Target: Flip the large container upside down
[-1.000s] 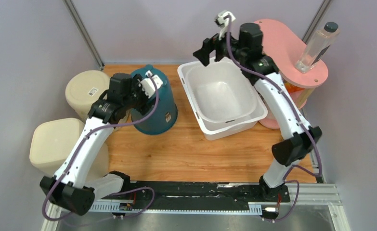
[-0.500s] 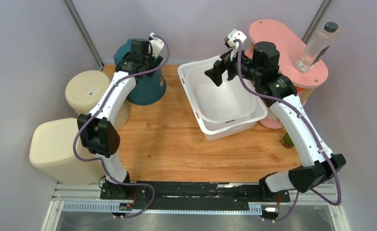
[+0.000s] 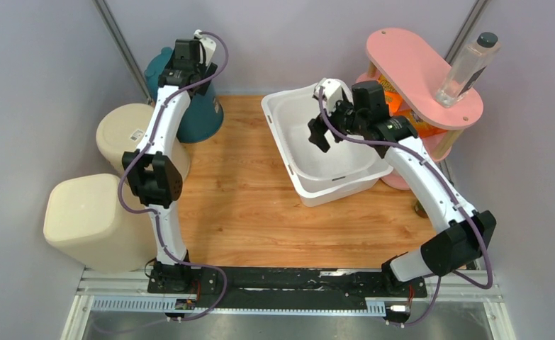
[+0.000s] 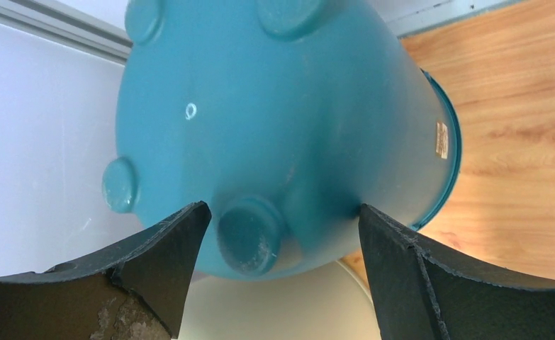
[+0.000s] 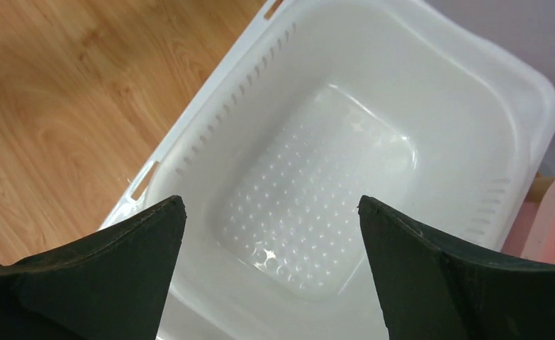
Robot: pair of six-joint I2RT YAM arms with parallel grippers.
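White tub (image 5: 466,113): likely light, stiff, slick; grip rim. Right fingers (image 5: 97,276) apart above it; left fingers (image 4: 154,262) apart, straddling teal bin (image 4: 295,127).

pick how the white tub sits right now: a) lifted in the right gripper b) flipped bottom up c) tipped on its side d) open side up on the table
d: the right wrist view looks down into the white tub and shows its dimpled floor, while the right gripper hovers over it with its jaws open, gripping nothing.
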